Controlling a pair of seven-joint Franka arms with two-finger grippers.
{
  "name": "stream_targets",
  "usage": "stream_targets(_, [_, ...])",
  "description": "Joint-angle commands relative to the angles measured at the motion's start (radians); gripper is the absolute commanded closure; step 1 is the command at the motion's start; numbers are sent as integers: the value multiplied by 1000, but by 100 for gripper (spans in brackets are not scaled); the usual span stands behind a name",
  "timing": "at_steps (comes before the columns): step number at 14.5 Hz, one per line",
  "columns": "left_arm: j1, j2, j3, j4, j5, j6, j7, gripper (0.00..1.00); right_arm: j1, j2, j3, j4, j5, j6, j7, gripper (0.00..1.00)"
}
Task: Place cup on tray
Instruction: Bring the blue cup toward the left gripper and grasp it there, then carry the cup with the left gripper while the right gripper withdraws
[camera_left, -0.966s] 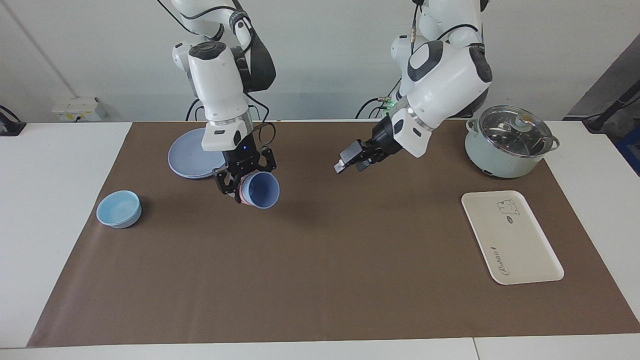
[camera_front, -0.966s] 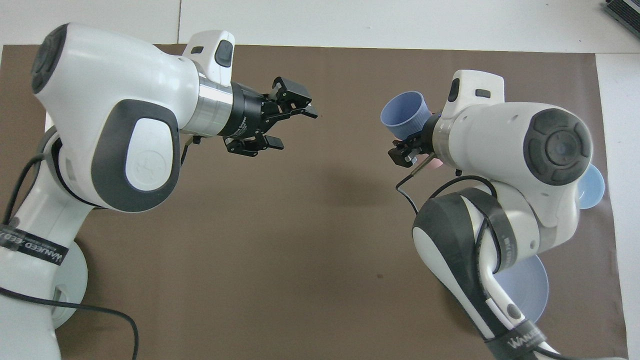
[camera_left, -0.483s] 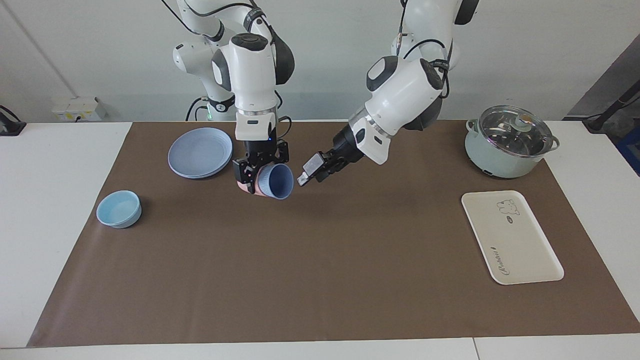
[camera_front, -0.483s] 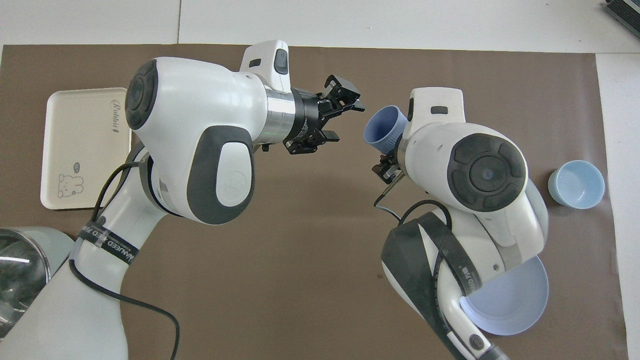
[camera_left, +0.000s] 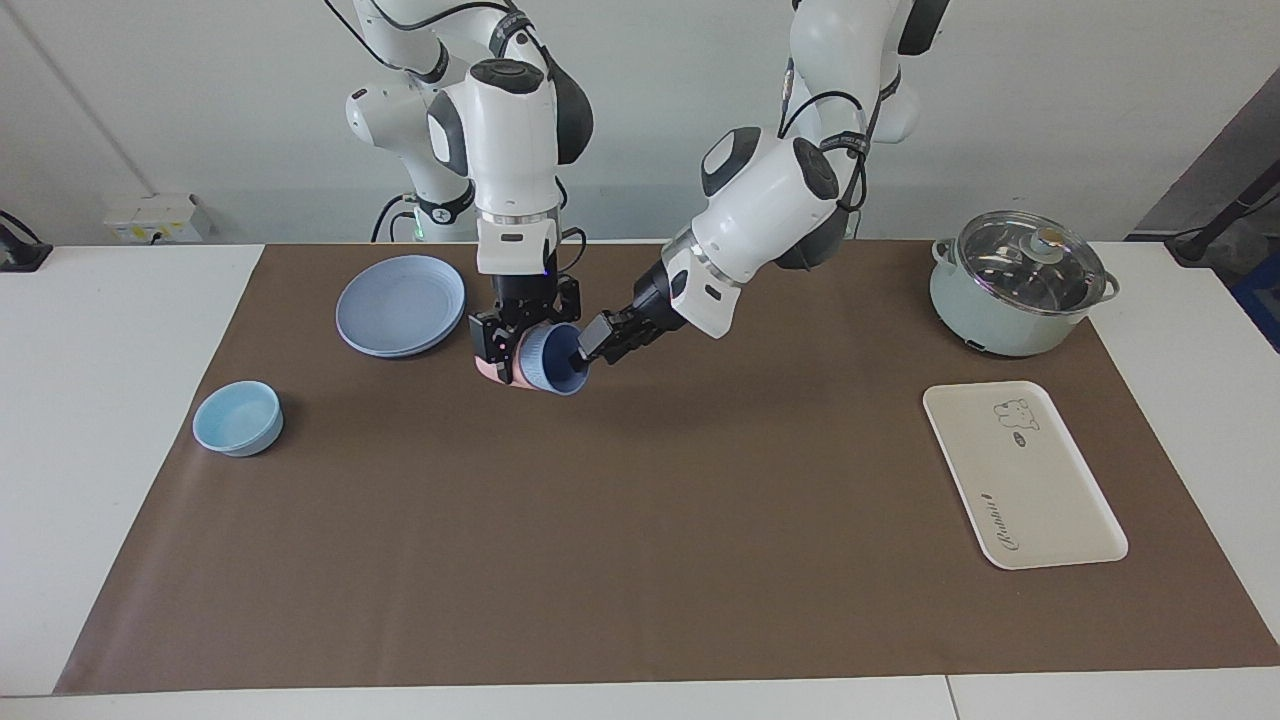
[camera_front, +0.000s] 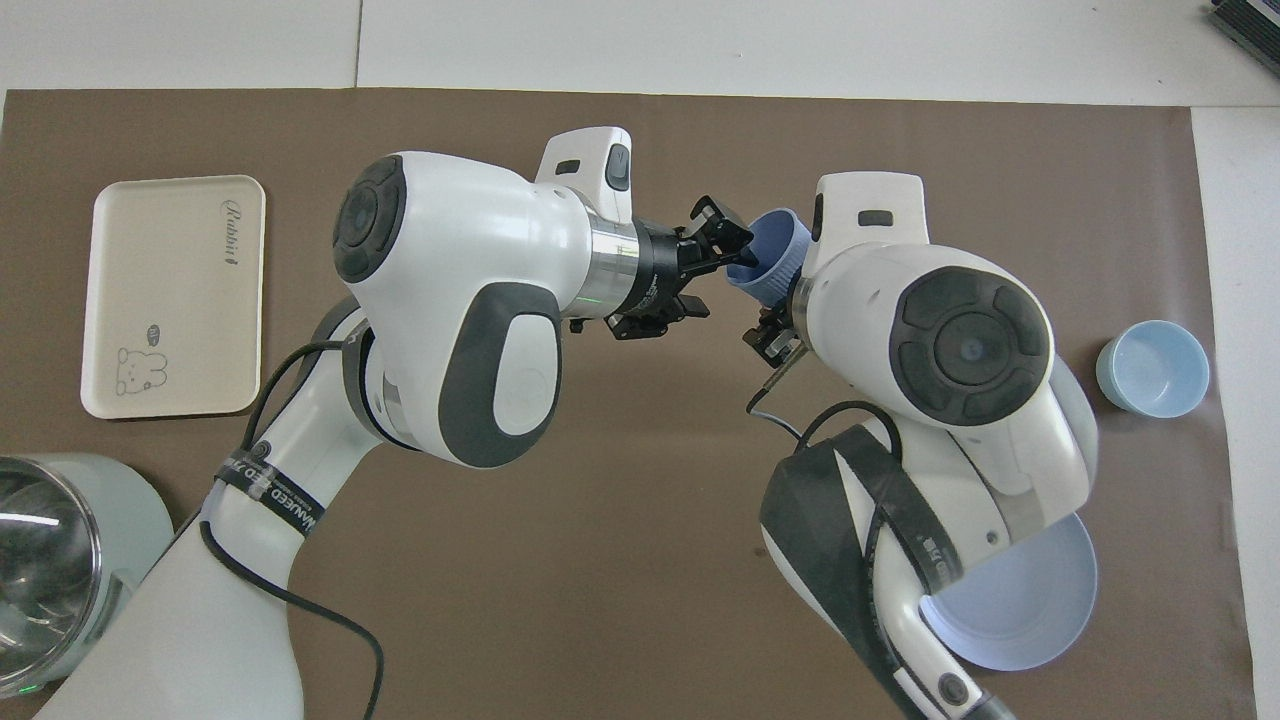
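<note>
The right gripper (camera_left: 522, 350) clamps the cup (camera_left: 553, 361) aloft; the left gripper (camera_left: 583, 352), spread, straddles its rim. Early release risks dropping it short of the tray (camera_left: 1023, 473).

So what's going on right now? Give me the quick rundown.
Right gripper shut on blue cup, tipped sideways, above the mat. Left gripper open at the cup's rim, apparently for a handover. Tray bare, at left arm's end. Nothing in the way.
</note>
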Motion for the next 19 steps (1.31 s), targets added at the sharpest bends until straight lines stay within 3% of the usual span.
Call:
stream_targets(1, [-35, -11, 14, -11, -24, -1, 1, 58, 1, 0, 1, 13, -29, -20, 21, 100])
stream_targets(4, [-33, -10, 14, -8, -27, 8, 1, 90, 1, 1, 1, 11, -29, -17, 21, 100])
stream_targets(6, [-30, -10, 14, 3, -34, 14, -5, 100, -1, 1, 1, 11, -29, -15, 23, 100])
stream_targets(11, [-10, 15, 29, 61, -25, -4, -10, 100, -1, 1, 1, 11, -29, -14, 21, 100])
stream_targets(15, [88, 47, 29, 161, 64, -70, -10, 100, -1, 1, 1, 11, -29, -15, 23, 100])
stream_targets(19, [191, 44, 31, 160, 235, -79, 2, 100, -10, 4, -1, 13, -29, 0, 21, 100])
